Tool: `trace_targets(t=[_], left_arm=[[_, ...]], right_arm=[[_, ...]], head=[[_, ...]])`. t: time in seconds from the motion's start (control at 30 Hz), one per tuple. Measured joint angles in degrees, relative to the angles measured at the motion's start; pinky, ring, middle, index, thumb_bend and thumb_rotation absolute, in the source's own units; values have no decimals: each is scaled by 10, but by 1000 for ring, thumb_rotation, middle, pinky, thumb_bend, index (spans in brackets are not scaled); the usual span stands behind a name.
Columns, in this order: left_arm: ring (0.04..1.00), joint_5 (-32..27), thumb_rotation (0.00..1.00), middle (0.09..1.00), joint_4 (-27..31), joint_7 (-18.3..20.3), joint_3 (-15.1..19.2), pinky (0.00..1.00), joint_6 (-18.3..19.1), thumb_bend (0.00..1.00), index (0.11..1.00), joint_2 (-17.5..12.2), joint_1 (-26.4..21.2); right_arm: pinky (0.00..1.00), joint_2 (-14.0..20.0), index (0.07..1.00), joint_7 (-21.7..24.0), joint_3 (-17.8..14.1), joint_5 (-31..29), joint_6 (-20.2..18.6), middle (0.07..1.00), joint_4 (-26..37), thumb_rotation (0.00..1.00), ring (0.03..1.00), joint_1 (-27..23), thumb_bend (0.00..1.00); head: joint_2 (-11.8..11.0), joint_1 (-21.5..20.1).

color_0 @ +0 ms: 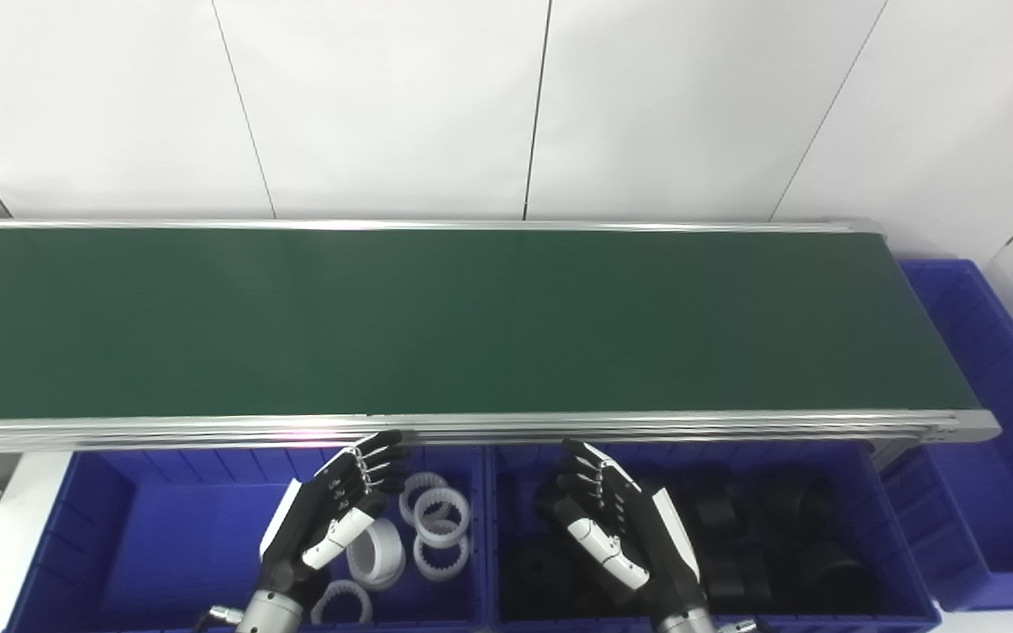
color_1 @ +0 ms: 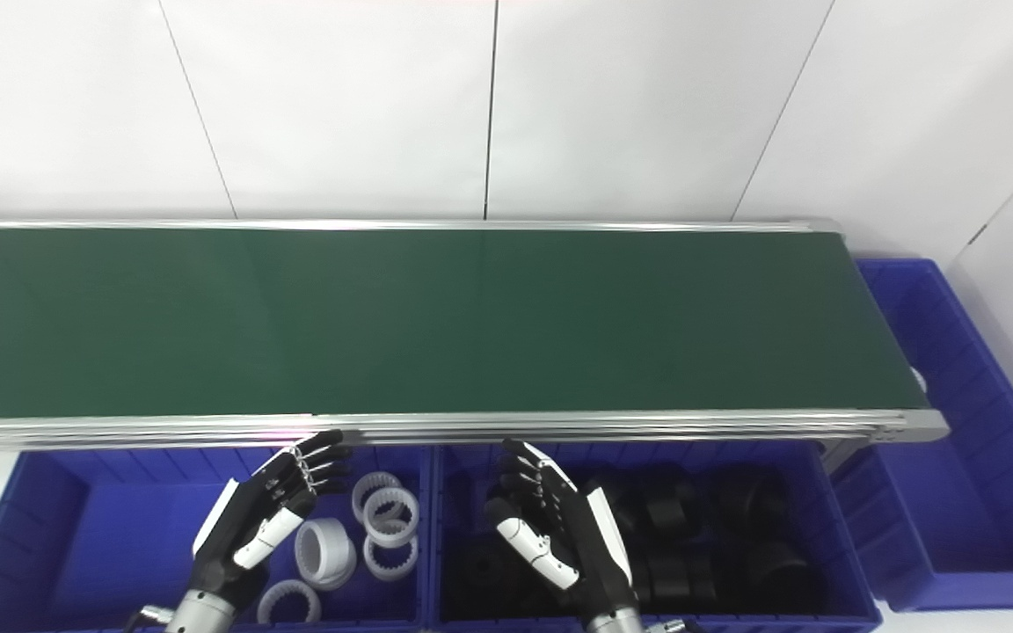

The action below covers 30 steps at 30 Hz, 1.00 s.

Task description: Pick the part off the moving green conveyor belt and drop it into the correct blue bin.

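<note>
The green conveyor belt (color_0: 436, 321) runs left to right and carries no part in view. My left hand (color_0: 335, 510) is open and empty, held above the left blue bin (color_0: 146, 536), which holds several white toothed rings (color_0: 436, 519). My right hand (color_0: 616, 527) is open and empty above the middle blue bin (color_0: 889, 563), which holds several black rings (color_0: 788, 527). Both hands sit just in front of the belt's near rail.
The belt's aluminium near rail (color_0: 647, 426) runs above the bins. A third blue bin (color_0: 999, 413) stands at the belt's right end. A white panelled wall (color_0: 506, 105) rises behind the belt.
</note>
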State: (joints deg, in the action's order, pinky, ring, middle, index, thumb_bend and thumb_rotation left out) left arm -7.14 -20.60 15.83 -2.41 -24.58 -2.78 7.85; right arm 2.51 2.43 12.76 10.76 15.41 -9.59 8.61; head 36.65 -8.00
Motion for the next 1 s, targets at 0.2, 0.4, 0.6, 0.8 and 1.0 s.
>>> trace_targets(t=[0.2,0.4,0.6,0.8,1.0], left_arm=[[726,-1,621,767,0,0,0,699,0,851,798,0,0],[727,-1,617,767,0,0,0,697,0,853,795,0,0],[724,0,619,766,0,0,0,695,0,855,795,0,0],[725,0,617,765,0,0,0,698,0,856,793,0,0],[721,0,611,762,0,0,0,696,0,849,792,0,0]], right_arm=[[730,0,859,1,0,0,0,822,0,671,784,-1,558],[730,0,859,2,0,0,0,822,-1,671,784,-1,550],[729,0,858,3,0,0,0,821,-1,682,783,-1,559],[734,0,860,3,0,1,0,822,0,686,784,-1,559],[737,0,859,3,0,1,0,822,0,686,785,-1,564]], head=[[-1,-1],[-1,0],[-1,0],[0,2],[0,2]])
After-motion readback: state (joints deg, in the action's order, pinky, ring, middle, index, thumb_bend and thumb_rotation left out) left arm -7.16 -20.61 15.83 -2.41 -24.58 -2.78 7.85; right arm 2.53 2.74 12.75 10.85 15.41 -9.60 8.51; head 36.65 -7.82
